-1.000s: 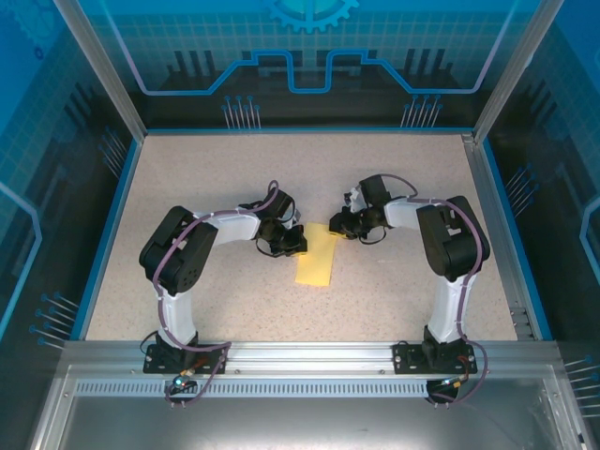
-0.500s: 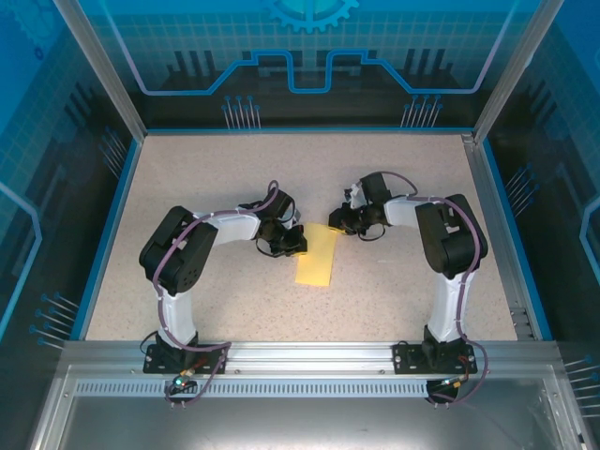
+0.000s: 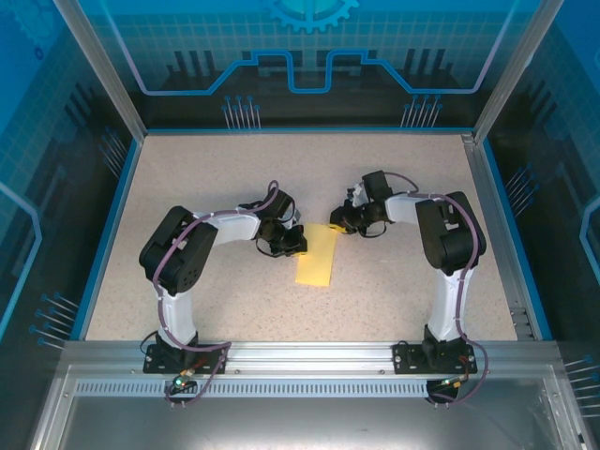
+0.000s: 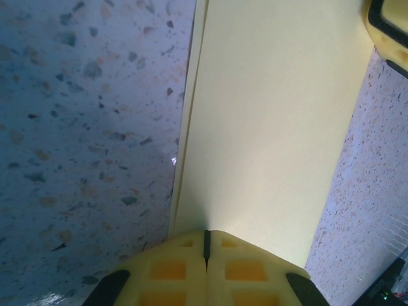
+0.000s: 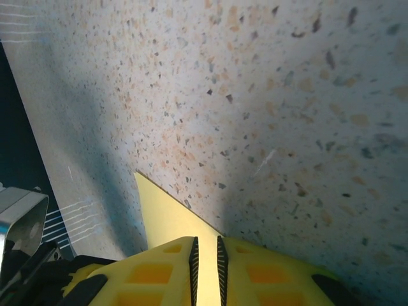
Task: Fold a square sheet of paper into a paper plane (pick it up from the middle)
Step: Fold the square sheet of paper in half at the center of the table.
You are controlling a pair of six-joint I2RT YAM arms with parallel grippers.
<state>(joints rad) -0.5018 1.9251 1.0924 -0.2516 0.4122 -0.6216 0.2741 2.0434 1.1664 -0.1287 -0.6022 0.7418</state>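
Holding both arms over the folded yellow sheet of paper (image 3: 317, 258) at the middle of the worktop (image 3: 234, 169).

From my remote seat I see the sheet lying flat as a long narrow strip, one end far and one end near. The left gripper (image 4: 206, 234) has its fingers pressed together, tips at the strip's left edge, about midway along it. The right gripper (image 5: 205, 241) sits at the far right corner with only a thin slit between its fingers. A yellow corner runs in under them, and I cannot tell whether they pinch it.
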